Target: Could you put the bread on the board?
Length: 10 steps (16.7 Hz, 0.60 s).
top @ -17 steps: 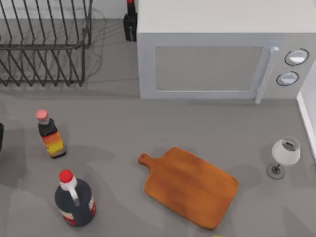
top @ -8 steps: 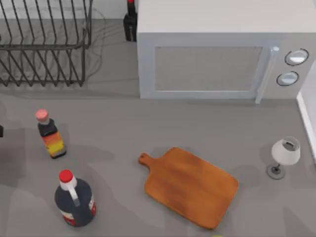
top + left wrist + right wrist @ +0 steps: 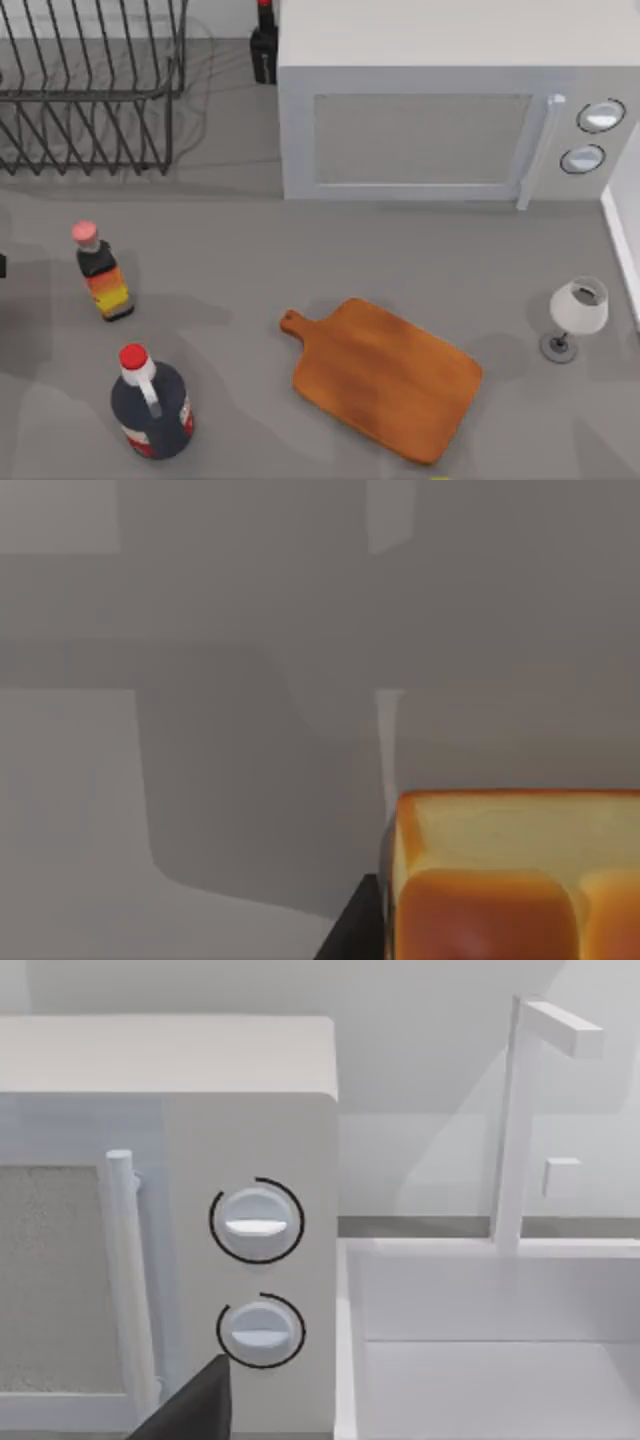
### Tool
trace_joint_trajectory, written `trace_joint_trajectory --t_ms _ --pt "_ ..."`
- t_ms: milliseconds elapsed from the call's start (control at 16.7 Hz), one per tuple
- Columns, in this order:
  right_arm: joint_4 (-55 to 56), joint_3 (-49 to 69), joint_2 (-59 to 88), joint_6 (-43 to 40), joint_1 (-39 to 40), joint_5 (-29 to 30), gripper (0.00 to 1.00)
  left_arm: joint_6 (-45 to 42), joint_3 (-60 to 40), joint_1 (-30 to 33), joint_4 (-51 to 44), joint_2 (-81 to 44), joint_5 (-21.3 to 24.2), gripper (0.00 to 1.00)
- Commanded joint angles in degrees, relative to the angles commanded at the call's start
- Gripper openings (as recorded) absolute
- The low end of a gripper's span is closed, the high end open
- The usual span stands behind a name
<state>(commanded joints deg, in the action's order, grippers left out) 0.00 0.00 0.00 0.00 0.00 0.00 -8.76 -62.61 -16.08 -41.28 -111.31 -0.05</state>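
Golden bread (image 3: 500,880) is in the lower-right corner of the left wrist view, grip state unclear; carrying toward board (image 3: 385,378) at 5 o'clock is pending.

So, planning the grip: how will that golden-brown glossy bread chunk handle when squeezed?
The golden-brown glossy bread chunk looks blocky with flat faces, so it probably won't roll. Its shiny crust may be slightly slippery. Being bread, it is likely light and could dent under hard squeezing.

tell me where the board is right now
In the top view the board lies flat near the table's front edge, right of centre, between the big dark bottle and the wine glass.
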Motion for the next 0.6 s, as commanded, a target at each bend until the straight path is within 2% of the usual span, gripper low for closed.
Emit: trace_joint_trajectory --t_ms 240,600 --pt "0.0 0.0 0.0 0.0 0.0 0.0 1.0 0.2 -2.6 0.0 -3.2 2.4 0.4 0.0" --pt "0.0 0.0 0.0 0.0 0.0 0.0 1.0 0.3 -12.0 0.2 -19.1 7.6 0.3 0.0"
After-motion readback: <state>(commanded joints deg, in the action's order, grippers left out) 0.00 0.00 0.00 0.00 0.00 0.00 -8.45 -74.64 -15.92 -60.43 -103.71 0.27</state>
